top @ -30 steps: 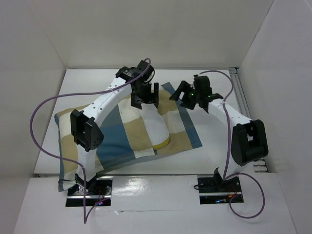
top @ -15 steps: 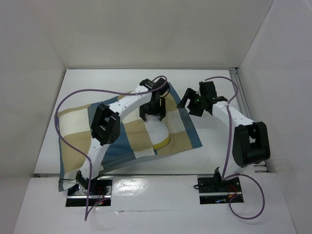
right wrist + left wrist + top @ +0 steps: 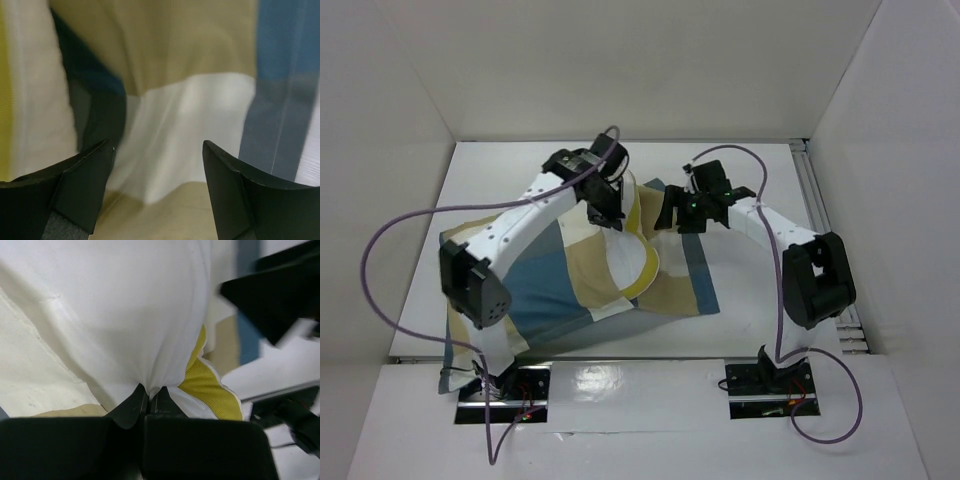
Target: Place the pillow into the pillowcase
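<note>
The pillowcase (image 3: 545,285), in blue, tan and cream blocks, lies across the table's middle. The white pillow (image 3: 632,262) pokes out of its right part, its yellow band (image 3: 645,285) showing along the near edge. My left gripper (image 3: 608,212) is shut on a pinch of the pillow's white fabric (image 3: 125,315); the jaws (image 3: 149,392) meet beside the yellow band (image 3: 207,390). My right gripper (image 3: 670,215) hangs open just right of it, over the pillowcase (image 3: 175,115), nothing between its fingertips (image 3: 157,150).
White walls close in the table at the back and on both sides. A metal rail (image 3: 815,190) runs along the right edge. Purple cables (image 3: 390,230) loop from both arms. Bare table (image 3: 760,290) lies right of the cloth.
My left gripper has shut on the pillow and drawn it up and toward the far left. The pillowcase's right end has bunched leftward. My right gripper has moved left over the cloth.
</note>
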Controlling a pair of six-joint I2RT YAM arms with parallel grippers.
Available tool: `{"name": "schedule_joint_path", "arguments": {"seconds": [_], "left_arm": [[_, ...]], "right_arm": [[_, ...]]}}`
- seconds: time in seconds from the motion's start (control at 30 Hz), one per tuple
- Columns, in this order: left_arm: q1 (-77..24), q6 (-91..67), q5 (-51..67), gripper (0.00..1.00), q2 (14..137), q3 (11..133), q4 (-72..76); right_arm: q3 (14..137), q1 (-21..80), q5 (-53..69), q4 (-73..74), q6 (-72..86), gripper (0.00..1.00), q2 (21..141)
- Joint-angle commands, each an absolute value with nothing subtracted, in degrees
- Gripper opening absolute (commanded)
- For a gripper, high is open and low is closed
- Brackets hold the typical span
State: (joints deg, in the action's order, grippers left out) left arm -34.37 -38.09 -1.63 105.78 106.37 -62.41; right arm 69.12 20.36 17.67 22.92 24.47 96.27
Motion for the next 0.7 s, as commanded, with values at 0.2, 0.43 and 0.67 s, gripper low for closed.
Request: {"name": "schedule_joint_path", "arguments": {"seconds": [0.2, 0.43, 0.67], "left_arm": [[-32.26, -34.28, 9.14, 0.00, 90.71, 101.95, -52.21], [-31.21, -33.75, 9.67, 0.00, 89.56, 101.95, -52.21], [-30.59, -33.75, 11.51, 0.00, 89.56, 103.80, -52.21]], "right_arm": [[72.95, 28.73, 28.82, 12.49, 27.59, 0.65, 100.63], [70.05, 32.16, 37.00, -0.09, 34.89, 0.66, 101.25], [80.68, 35.69, 26.41, 9.13, 31.73, 0.26, 112.67]]}}
